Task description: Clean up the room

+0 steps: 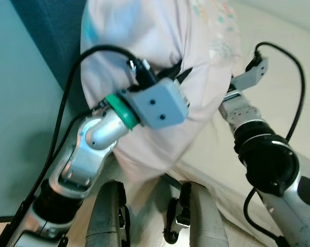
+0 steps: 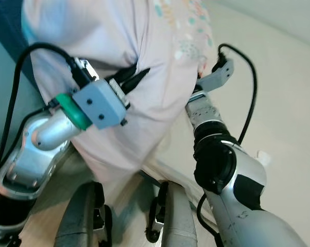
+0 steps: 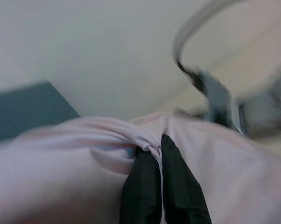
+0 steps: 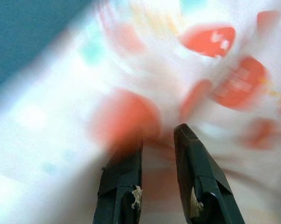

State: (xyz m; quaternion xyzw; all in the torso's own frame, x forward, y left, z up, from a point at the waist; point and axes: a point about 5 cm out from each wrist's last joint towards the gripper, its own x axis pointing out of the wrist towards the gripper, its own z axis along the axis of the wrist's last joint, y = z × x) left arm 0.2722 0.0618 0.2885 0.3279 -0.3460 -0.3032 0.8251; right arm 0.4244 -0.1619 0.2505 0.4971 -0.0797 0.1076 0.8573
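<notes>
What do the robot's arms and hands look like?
Both arms are shiny silver metal with rounded black joints. The left arm has a green ring and a grey box with small dark dots at its wrist. The right arm carries a grey bracket near its wrist. Black cables loop over both. The left hand and right hand each have two long black fingers.
</notes>
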